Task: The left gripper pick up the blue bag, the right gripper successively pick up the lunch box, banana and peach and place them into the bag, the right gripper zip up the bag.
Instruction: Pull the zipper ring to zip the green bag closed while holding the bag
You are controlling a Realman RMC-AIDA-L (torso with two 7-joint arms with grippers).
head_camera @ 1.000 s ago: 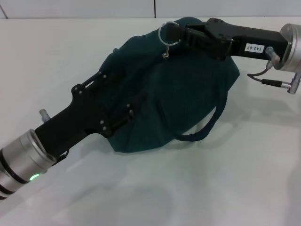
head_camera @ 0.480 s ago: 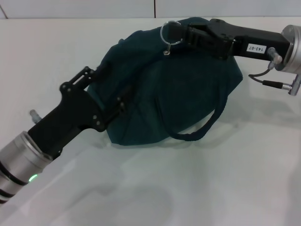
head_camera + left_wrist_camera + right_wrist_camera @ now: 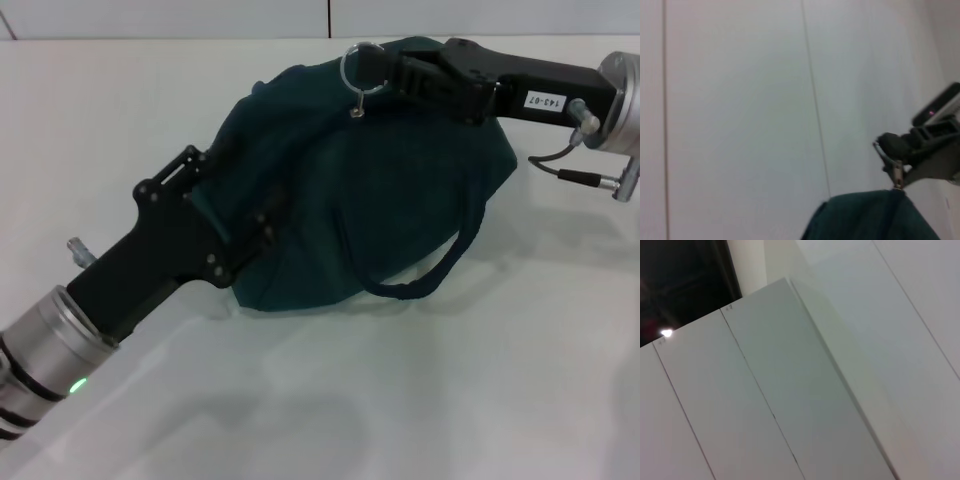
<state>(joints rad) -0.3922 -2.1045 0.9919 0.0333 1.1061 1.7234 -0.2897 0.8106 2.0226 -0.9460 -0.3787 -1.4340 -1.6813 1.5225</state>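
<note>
While the blue bag (image 3: pixel 370 190) is sitting at frame centre, the left gripper (image 3: pixel 235 215) is open at its lower-left edge and the right gripper (image 3: pixel 372 70) is pinching the zipper ring (image 3: pixel 358 68) at top.

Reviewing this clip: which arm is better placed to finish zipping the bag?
Right. The right gripper is at the ring zipper pull on the far top of the blue bag, seemingly holding it. The left gripper is at the bag's near-left side, still open.
</note>
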